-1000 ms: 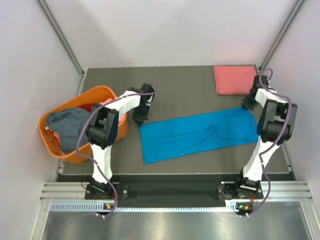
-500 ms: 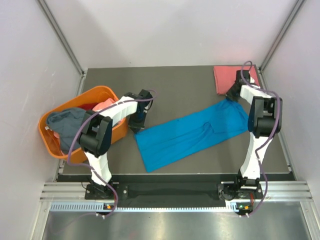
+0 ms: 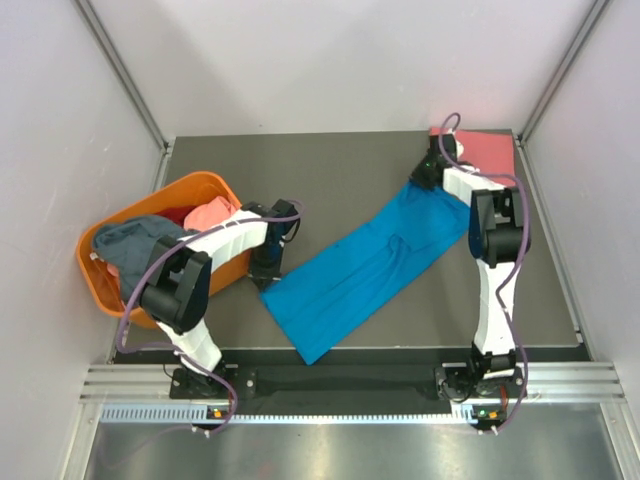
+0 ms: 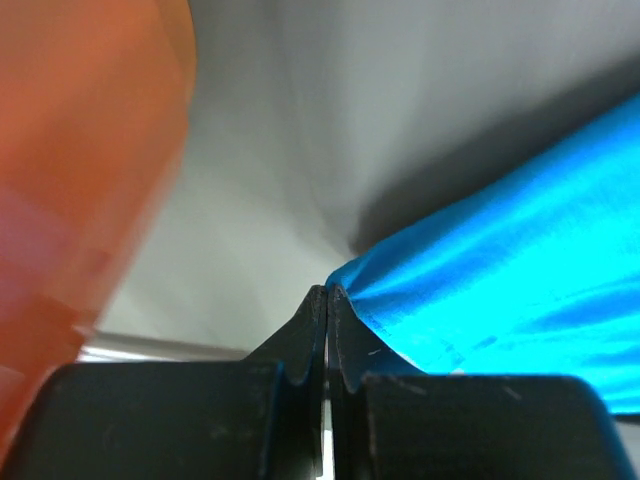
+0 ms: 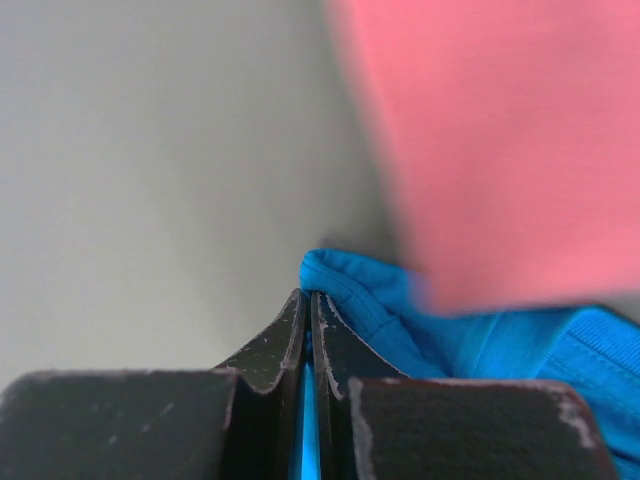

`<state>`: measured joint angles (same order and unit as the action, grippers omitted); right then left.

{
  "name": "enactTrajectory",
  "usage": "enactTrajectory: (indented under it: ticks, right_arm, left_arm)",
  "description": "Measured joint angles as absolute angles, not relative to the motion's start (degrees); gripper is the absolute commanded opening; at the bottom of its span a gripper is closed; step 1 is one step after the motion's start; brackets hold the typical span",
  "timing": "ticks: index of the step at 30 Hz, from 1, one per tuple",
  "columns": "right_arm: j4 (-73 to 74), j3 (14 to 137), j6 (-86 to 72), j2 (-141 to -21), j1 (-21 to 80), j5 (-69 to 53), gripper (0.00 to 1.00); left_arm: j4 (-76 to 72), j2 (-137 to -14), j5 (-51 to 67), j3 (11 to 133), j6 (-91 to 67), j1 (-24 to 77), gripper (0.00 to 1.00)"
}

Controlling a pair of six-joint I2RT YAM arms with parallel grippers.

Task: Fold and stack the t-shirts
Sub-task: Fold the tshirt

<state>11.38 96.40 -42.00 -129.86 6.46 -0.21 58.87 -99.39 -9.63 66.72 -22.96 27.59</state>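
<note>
While the bright blue t-shirt (image 3: 360, 268) lies stretched diagonally across the dark table (image 3: 330, 170), the left gripper (image 4: 326, 297) pinches its near-left corner beside the orange basket (image 3: 195, 182), and the right gripper (image 5: 308, 300) clamps its far end just beside the folded salmon-pink t-shirt (image 3: 488, 152).

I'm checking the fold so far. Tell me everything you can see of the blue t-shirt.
The blue t-shirt is bright blue soft cloth, folded lengthwise into a long band. It lies on the dark table, slanting from near left to far right. The left arm's jaws are shut on its near-left corner, the right arm's jaws on its far end, beside the folded pink shirt.
</note>
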Motion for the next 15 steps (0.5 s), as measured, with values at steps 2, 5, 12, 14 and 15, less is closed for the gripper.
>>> enactTrajectory:
  ticks: [2,5,12,14,15]
  right_arm:
    - [10.4,98.2,-43.0,-131.4,7.8,-1.0,0.00]
    - [9.1,101.2,-44.3,-133.9,9.7,-2.2,0.00]
    - [4.8,104.8,-48.8,-137.8,13.4,-4.3,0.00]
    - [3.2,106.0,-50.1,-139.2,14.4,-5.0,0.00]
    - [2.3,106.6,-50.6,-139.9,14.9,-5.4,0.00]
  left_arm:
    - [59.7,-98.0,-9.3,65.7,-23.8,28.2,0.00]
    - [60.5,-95.5,-8.6,64.1,-24.9,28.8,0.00]
    - [61.6,-92.7,-8.3,60.2,-26.7,29.9,0.00]
    - [61.7,-92.5,-8.0,59.3,-27.2,30.5,0.00]
    - [61.7,-92.4,-7.9,59.0,-27.4,30.9,0.00]
